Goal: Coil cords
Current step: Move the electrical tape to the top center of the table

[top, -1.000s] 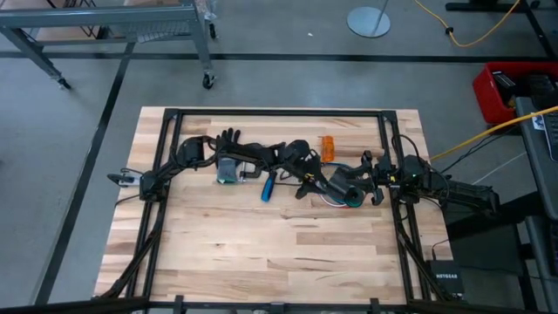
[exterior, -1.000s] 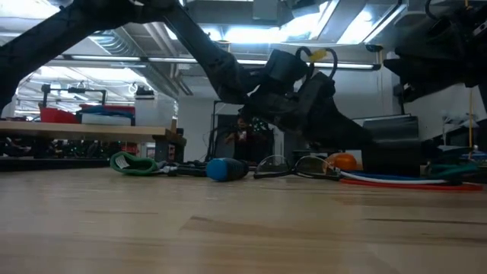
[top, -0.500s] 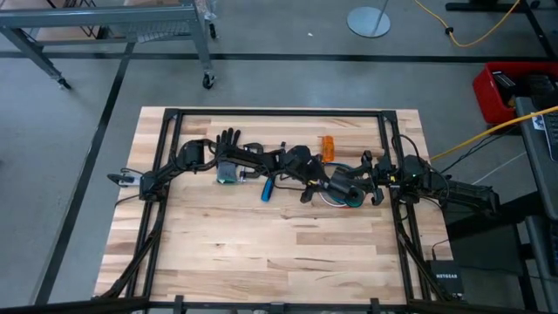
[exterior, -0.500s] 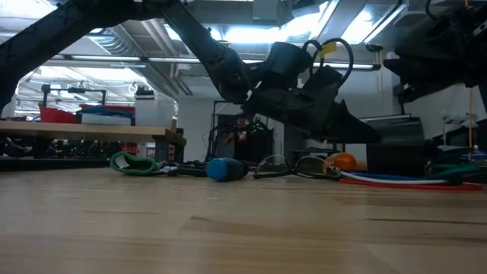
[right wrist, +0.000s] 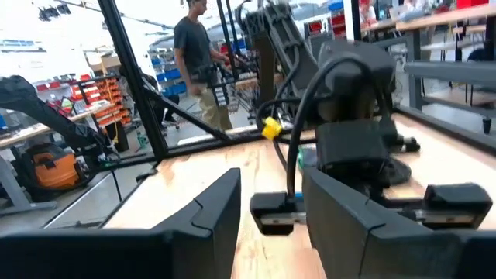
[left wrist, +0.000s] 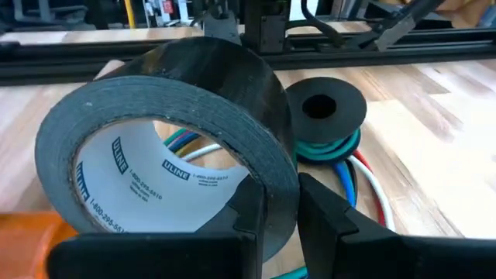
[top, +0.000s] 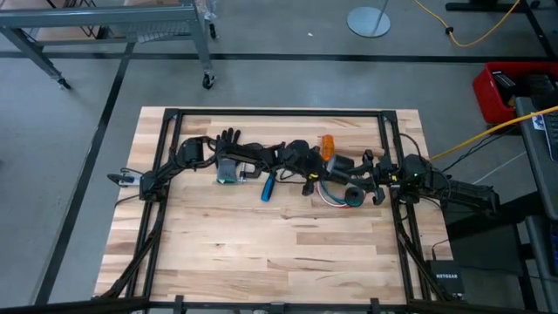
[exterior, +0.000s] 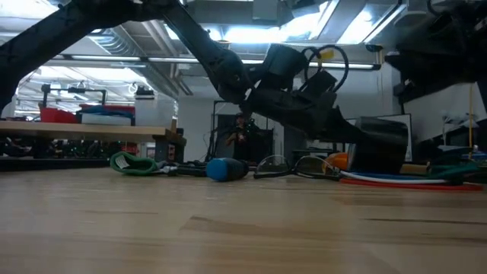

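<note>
From the high view I see my left gripper reached across to the table's right-centre, its fingers clamped across the wall of the black tape roll, one inside the white core and one outside. In the low view that roll hangs tilted, its lower edge just above the wood, with the left gripper coming down to it from the upper left. The cords, a loose ring of white, blue and red wires, lie flat on the table directly beneath and beside the roll; in the left wrist view I read them as white, red and blue strands fanning out on the wood and more strands visible through the roll's core. A small black spool with teal windings stands on the cords just beyond the roll. In the low view the cords run as a thin white-and-red band along the table surface at right. My right gripper waits near the table's right edge, close beside the cords, and in its own wrist view its two fingers stand apart with nothing between them. Further left on the table lie a blue-handled tool, a black glove and, beside the roll, an orange block. A person walks in the room behind.
</note>
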`<state>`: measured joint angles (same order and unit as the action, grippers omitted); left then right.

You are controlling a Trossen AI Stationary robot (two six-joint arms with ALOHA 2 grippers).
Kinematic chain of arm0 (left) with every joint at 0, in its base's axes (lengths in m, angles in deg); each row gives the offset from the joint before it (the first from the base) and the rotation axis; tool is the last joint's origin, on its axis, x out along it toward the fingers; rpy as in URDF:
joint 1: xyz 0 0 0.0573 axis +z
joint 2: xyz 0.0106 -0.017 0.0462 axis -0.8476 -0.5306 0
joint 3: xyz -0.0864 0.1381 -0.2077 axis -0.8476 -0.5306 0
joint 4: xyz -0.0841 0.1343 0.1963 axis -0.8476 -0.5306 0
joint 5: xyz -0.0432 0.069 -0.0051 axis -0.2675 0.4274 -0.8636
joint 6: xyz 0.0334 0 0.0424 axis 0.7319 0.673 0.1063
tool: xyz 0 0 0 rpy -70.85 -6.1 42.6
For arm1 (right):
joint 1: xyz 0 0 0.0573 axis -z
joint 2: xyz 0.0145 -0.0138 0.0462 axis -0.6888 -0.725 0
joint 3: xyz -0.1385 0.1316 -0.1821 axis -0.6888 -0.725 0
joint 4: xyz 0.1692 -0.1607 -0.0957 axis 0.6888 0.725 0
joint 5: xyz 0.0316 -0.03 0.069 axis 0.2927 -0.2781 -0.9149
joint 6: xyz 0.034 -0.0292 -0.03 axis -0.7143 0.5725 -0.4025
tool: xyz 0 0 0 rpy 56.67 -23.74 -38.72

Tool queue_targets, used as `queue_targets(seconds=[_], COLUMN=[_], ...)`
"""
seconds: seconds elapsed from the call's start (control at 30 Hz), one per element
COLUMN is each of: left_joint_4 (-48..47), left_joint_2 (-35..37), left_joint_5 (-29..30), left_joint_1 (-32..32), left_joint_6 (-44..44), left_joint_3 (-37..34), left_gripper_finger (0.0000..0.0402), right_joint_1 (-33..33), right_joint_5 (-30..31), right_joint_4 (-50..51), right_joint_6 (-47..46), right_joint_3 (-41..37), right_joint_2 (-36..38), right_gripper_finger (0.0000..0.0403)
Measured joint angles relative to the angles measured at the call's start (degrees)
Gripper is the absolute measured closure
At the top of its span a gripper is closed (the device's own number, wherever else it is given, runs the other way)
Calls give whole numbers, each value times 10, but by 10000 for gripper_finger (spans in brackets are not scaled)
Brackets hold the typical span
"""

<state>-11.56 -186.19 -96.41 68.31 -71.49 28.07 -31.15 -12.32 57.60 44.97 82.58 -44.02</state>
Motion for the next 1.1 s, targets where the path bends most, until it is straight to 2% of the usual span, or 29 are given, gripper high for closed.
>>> queue_targets(seconds=[0.2, 0.5, 0.83, 1.1], left_joint_4=[-57, -284, -449, -494], left_joint_2=[60, 152, 172, 172], left_joint_5=[53, 203, 245, 246], left_joint_1=[21, 44, 80, 93], left_joint_6=[23, 140, 176, 202], left_joint_3=[1, 1, 1, 1], left_gripper_finger=[363, 363, 363, 363], right_joint_1=[0, 0, 0, 0], right_joint_5=[0, 1, 2, 7], right_joint_4=[-4, 11, 28, 26], right_joint_6=[6, 6, 6, 6], right_joint_3=[10, 11, 12, 12], right_joint_2=[0, 0, 0, 0], right_gripper_finger=[260, 260, 260, 260])
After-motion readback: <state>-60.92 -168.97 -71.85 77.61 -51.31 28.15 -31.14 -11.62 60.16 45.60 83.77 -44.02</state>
